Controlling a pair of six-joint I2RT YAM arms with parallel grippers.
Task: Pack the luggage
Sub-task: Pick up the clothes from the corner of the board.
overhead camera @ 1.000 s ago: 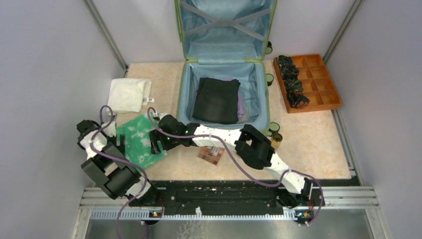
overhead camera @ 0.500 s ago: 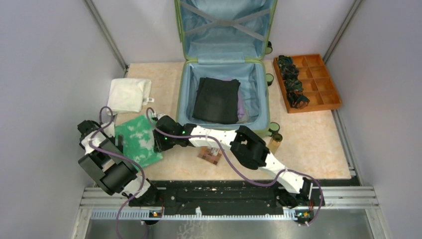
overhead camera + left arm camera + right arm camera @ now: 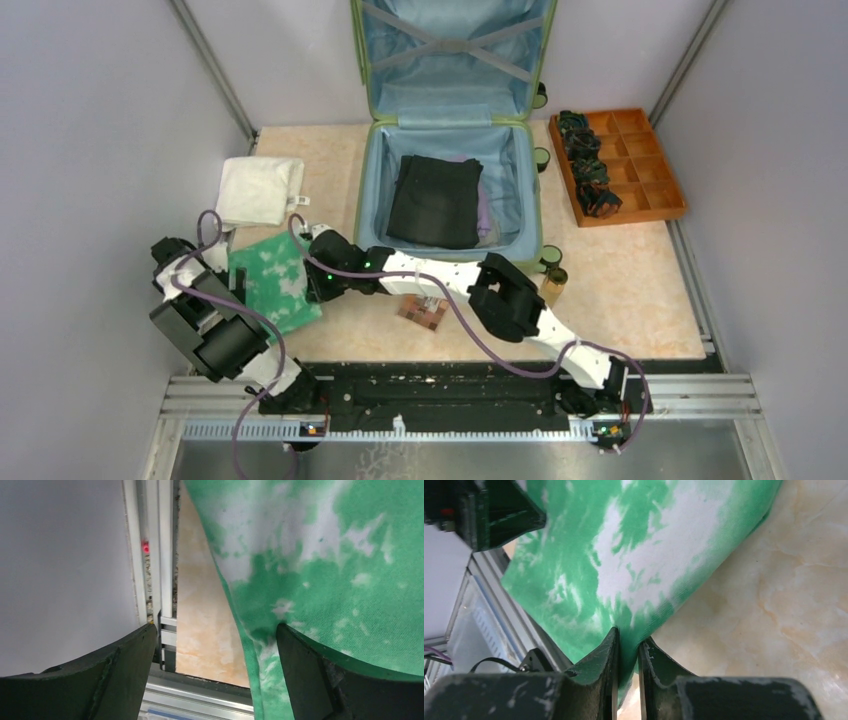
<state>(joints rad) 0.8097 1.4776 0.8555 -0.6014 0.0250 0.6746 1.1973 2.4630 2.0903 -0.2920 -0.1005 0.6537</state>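
Observation:
The luggage (image 3: 450,130) lies open at the back, lid upright, with a black folded garment (image 3: 435,200) in its blue-lined base. A green-and-white tie-dye cloth (image 3: 272,285) lies on the table left of it. My right gripper (image 3: 316,285) reaches across and is shut on the cloth's right edge; in the right wrist view the cloth (image 3: 624,555) runs pinched between the jaws of the right gripper (image 3: 628,640). My left gripper (image 3: 232,272) stands wide open at the cloth's left edge. In the left wrist view that cloth edge (image 3: 260,630) falls between the jaws of the left gripper (image 3: 215,650).
A white folded cloth (image 3: 260,190) lies at the back left. An orange compartment tray (image 3: 650,180) with dark items stands at the right. A small brown patterned item (image 3: 422,310) and a brown bottle (image 3: 554,283) lie near the right arm. The side wall is close on the left.
My right gripper has closed on the green cloth's edge. Both grippers and the cloth have shifted slightly left. The left gripper stays open.

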